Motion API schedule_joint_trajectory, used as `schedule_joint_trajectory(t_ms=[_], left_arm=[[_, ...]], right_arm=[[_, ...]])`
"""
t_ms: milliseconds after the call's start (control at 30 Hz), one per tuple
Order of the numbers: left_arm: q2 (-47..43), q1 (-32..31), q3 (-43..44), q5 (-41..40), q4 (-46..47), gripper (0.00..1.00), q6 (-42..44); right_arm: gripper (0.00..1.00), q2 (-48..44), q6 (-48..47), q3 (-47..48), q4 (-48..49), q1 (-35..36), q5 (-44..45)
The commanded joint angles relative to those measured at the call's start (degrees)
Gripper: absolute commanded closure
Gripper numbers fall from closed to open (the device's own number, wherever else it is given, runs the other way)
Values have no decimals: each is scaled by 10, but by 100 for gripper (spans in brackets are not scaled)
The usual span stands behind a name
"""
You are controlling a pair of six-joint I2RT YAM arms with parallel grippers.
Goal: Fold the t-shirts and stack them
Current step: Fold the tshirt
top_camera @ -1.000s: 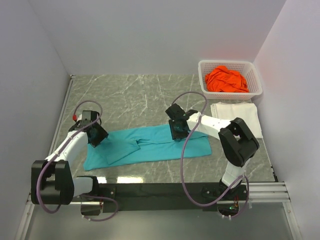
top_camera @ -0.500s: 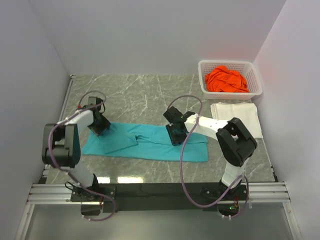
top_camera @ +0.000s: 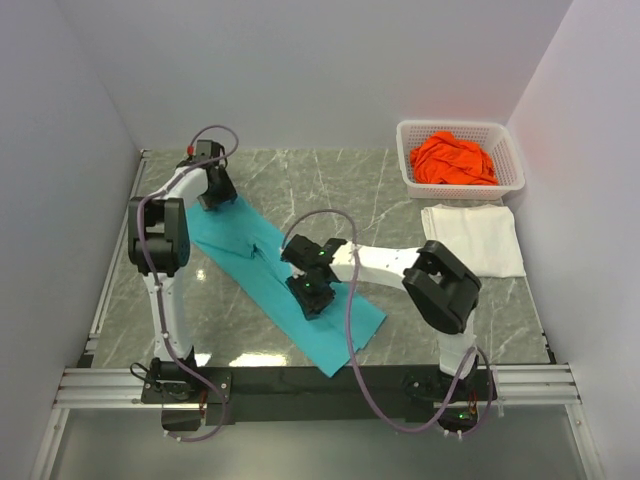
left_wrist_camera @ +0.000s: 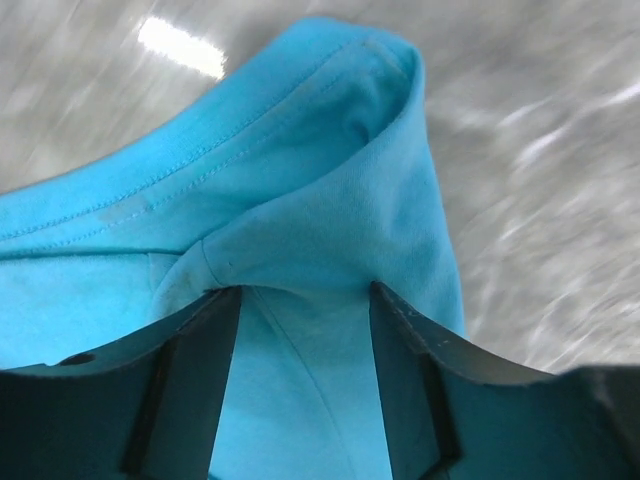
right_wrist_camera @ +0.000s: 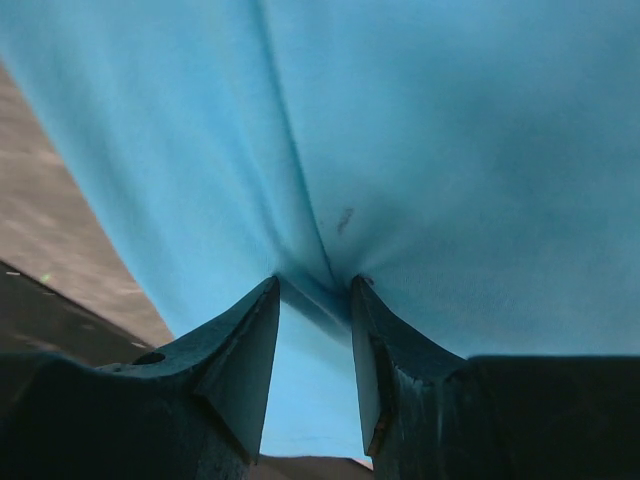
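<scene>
The teal t-shirt (top_camera: 245, 262) lies diagonally on the surface (top_camera: 330, 190), from the far left toward the near edge. Your right gripper (top_camera: 310, 297) presses on a fold near its middle. Your left gripper (top_camera: 215, 192) has its far end between the fingers; if it really grips, you cannot tell.

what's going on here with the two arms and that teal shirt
Both arms are working on the teal t-shirt, which lies stretched diagonally across the marble table. The left arm's fingers have its far end between them, and the right arm's fingers press on a fold near its middle. A white t-shirt lies folded off to the right, and an orange t-shirt sits crumpled in the basket, not yet folded.
</scene>
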Motion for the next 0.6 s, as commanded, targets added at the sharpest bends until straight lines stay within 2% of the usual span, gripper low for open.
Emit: schedule_joint_trajectory(t_ms=[0,33,67,233,433,533,567], left_arm=[[64,-6,52,17,14,37,72],[83,-8,85,20,13,32,79],[92,-12,99,27,15,31,97],[144,-25,182,34,20,30,123],[201,-29,294,58,0,29,130],[193,-29,297,75,33,26,125],[187,-29,288,87,46,21,123]], right_arm=[[58,63,14,41,-29,31,-42],[58,72,14,56,-32,37,-42],[58,90,15,89,-35,48,-48],[58,140,17,189,-59,71,-37],[58,173,29,245,-55,75,-27],[57,173,32,263,-55,75,-4],[57,164,33,266,-56,74,3]])
